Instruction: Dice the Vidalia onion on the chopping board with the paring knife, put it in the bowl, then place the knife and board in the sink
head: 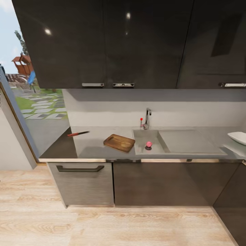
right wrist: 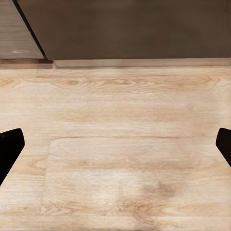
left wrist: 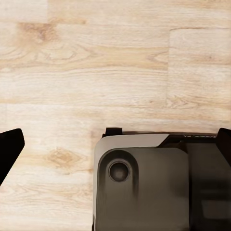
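Observation:
The brown chopping board [head: 119, 142] lies on the grey countertop [head: 92, 145], just left of the sink [head: 141, 136]. A small pinkish-red round onion [head: 149, 144] sits in the basin by the drain. Further left on the worktop rests the paring knife [head: 78, 133], with its reddish handle toward the window. The white bowl [head: 238, 137] stands at the counter's far right. My left gripper [left wrist: 115, 147] hangs open over the wooden floor and part of my own base. My right gripper [right wrist: 115, 147] is open too, its dark fingertips [right wrist: 9, 147] spread wide above the floor near the cabinet fronts.
A chrome tap [head: 147, 118] rises behind the basin, and a flat drainboard [head: 189, 140] extends to its right. Dark wall cabinets [head: 112, 41] hang over the counter. A drawer unit with a handle [head: 80, 168] sits lower left. Light wooden floor [head: 119, 225] lies between me and the cabinets.

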You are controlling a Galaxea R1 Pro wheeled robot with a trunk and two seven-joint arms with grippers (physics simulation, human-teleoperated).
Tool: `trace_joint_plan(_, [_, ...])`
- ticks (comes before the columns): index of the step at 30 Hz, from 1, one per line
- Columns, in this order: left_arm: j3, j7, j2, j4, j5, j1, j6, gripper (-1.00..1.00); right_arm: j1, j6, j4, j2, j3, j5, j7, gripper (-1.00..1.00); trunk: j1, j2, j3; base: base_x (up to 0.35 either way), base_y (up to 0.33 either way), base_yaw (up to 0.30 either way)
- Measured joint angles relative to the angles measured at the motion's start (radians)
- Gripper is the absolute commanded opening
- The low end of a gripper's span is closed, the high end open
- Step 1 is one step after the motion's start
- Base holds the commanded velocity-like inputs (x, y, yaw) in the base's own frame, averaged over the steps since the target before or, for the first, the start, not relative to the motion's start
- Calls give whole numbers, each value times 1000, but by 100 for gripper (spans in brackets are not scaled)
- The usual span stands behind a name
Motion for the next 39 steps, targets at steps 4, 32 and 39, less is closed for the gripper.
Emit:
trace_joint_plan(4, [-1,0,0,0,0,0,0,100,0,0,0,-1,0,0,0,100,0,0,-1,0,0,102])
trace_joint_plan(32, [-3,0,-1,3,-1,0,-1,100,0,76,-483,0,-3,0,-122,100,0,0,-2,0,0,4])
trace_joint_plan(39, [-3,-1,0,4,-1,0,-1,100,0,289,-715,1,-3,-1,-138,100,0,0,-2,0,0,0])
